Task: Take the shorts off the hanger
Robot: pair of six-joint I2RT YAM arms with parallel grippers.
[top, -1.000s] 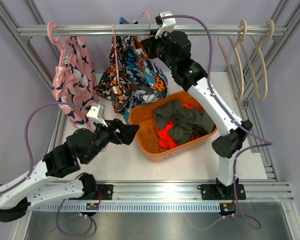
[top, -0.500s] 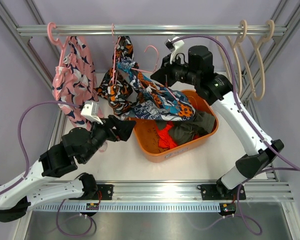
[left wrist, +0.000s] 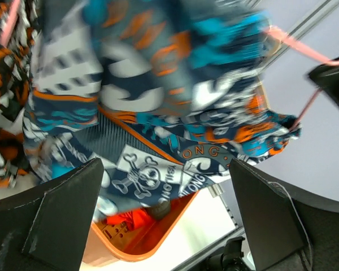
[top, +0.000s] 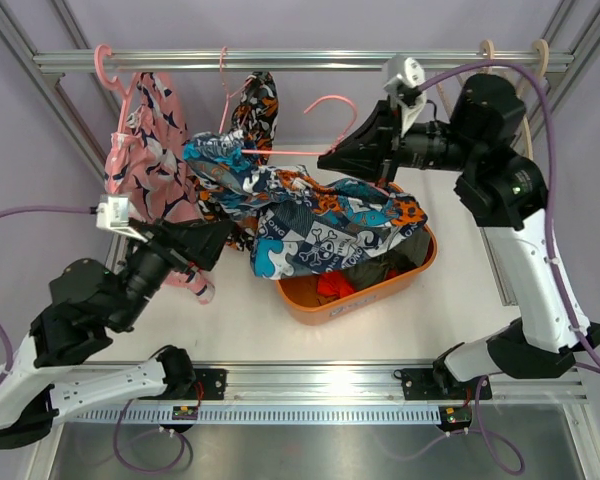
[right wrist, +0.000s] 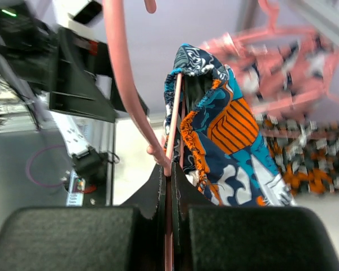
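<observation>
My right gripper (top: 328, 160) is shut on a pink hanger (top: 280, 152) and holds it off the rail, above the orange bin (top: 315, 306). Blue, orange and white printed shorts (top: 320, 220) hang from this hanger and drape across the bin. The right wrist view shows the jaws (right wrist: 169, 175) closed on the hanger's thin bar (right wrist: 173, 130), with the shorts (right wrist: 226, 130) bunched on it. My left gripper (top: 218, 238) is open and empty, just left of the draped shorts. In the left wrist view its fingers (left wrist: 165, 169) stand wide apart with the shorts (left wrist: 152, 113) beyond them.
The bin holds orange-red shorts (top: 335, 285) and dark olive shorts (top: 380, 270). Pink printed shorts (top: 145, 150) hang on a pink hanger at the rail's left. Orange-black printed shorts (top: 257, 110) hang beside them. Beige bare hangers (top: 485, 50) sit on the rail at the right.
My right gripper has pulled the pink hanger off the rail and carried it right, stretching the printed shorts over the bin. My left arm has drawn back to the left.
</observation>
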